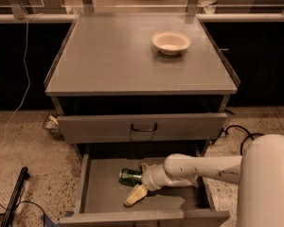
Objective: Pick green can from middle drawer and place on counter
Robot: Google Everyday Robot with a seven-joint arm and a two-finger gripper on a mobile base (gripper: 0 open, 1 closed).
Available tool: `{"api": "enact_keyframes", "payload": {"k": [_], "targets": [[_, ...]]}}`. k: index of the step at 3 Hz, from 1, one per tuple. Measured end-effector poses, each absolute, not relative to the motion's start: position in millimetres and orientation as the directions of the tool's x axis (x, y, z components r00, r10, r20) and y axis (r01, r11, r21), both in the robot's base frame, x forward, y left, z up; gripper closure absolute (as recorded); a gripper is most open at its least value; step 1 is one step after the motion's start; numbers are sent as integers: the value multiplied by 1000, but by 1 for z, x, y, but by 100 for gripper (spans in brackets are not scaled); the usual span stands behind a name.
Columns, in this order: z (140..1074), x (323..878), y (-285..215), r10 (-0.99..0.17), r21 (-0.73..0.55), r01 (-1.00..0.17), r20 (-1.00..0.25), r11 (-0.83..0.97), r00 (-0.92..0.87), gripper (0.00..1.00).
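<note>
Here, the gripper (140,181) reaches low into the middle drawer (99,193), fingers spread and holding nothing, straddling the green can (128,176) lying on its side. An off-centre squeeze could roll it away, short of the counter (109,56).

Counter (109,60) fills upper centre of frame; white bowl (171,41) sits on it toward upper right. Below it, closed drawer front (99,127) with dark handle. Middle drawer (104,193) pulled open at bottom of frame. Green can (128,176) lies on its side on drawer floor. White arm (203,168) reaches in from lower right. Gripper (135,184) low inside drawer, fingers (135,196) spread, just beside can.
</note>
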State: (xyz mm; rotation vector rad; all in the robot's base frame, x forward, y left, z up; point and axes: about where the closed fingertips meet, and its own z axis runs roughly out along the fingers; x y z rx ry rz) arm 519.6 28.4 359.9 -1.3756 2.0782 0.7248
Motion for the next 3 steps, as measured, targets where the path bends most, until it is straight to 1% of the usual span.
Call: {"api": "enact_keyframes", "payload": {"k": [1, 3], "targets": [[358, 520, 30, -641, 140, -932, -691, 334, -333, 15], [358, 520, 30, -641, 140, -932, -691, 334, -333, 62]]}}
